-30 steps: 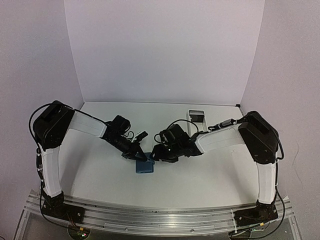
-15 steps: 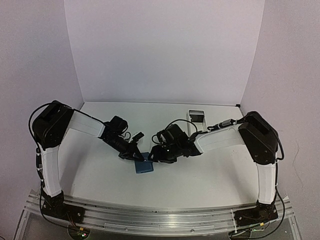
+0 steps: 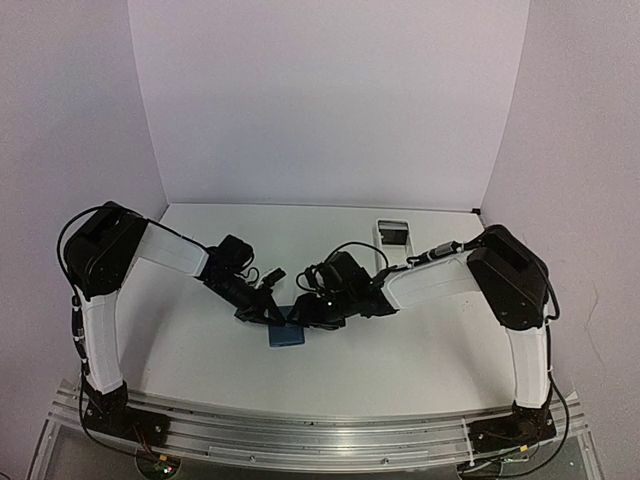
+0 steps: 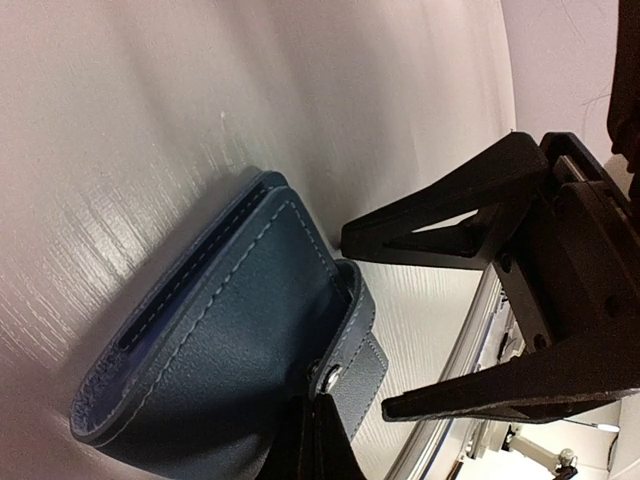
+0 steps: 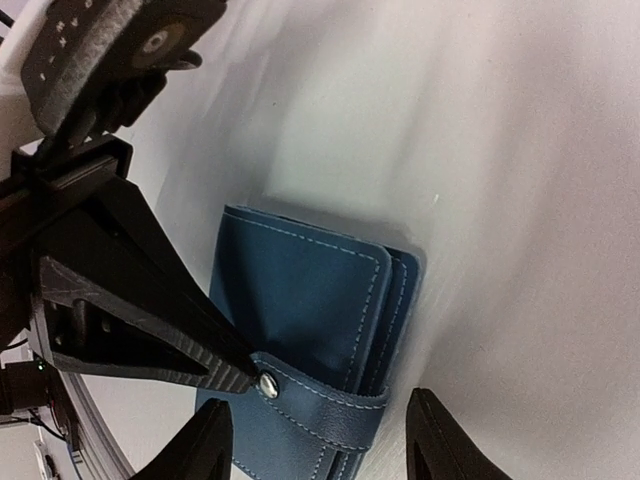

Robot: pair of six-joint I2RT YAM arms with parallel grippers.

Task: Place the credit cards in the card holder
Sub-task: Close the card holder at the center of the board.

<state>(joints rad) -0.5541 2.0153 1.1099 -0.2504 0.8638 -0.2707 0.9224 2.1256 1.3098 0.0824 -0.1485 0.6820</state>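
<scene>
Wallet [image 3: 288, 335] lies folded shut on the white table [image 3: 400, 350], between the 2 claws. Left claw [image 4: 312, 418] is pressed together, its tip touching the snap tab [image 5: 330, 400]. Right claw [image 5: 320, 445] stands apart, its 2 fingers straddling the tab edge.

One blue card holder [image 3: 287, 335], bearing one tab [image 5: 320, 405] with one snap [image 5: 267, 384]; one white tray [image 3: 391, 233]; one table [image 3: 420, 350]; two grippers, namely one left gripper [image 3: 272, 316] and one right gripper [image 3: 297, 320], each with two fingers [image 5: 430, 440]
</scene>
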